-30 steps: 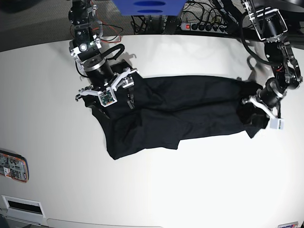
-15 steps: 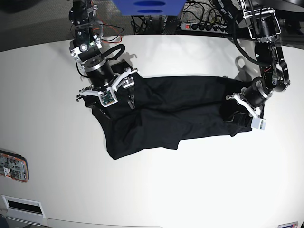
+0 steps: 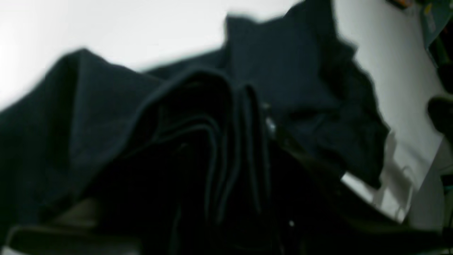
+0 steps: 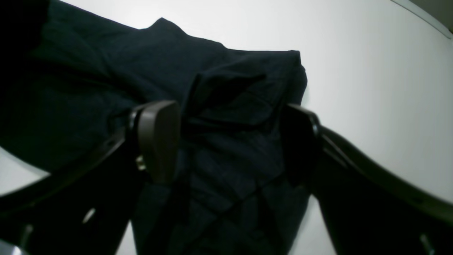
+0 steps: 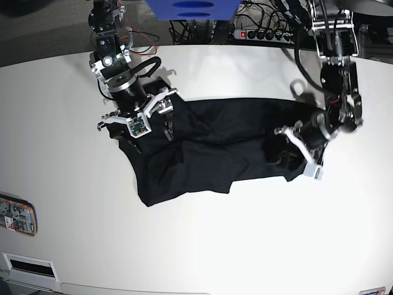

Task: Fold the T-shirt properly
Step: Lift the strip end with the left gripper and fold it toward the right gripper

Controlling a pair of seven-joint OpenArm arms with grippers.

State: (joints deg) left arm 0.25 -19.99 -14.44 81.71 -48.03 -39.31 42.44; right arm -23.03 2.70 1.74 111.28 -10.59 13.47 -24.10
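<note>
The black T-shirt (image 5: 215,144) lies crumpled across the middle of the white table (image 5: 245,233). My right gripper (image 5: 150,138) hangs over the shirt's left end. In the right wrist view it (image 4: 230,141) is open, with its fingers (image 4: 159,141) on either side of wrinkled shirt cloth (image 4: 141,63). My left gripper (image 5: 287,150) is at the shirt's right end, which is bunched up against it. In the blurred left wrist view, folded cloth (image 3: 283,71) fills the frame and hides the fingers. The white label mark is not in view.
A phone-like object (image 5: 15,215) lies at the table's left edge. A white device (image 5: 27,267) sits at the front left corner. A blue object (image 5: 190,9), a power strip (image 5: 264,34) and cables lie beyond the back edge.
My left gripper has moved left along the table, and the shirt's right end has come with it and bunched up. The right arm has not moved.
</note>
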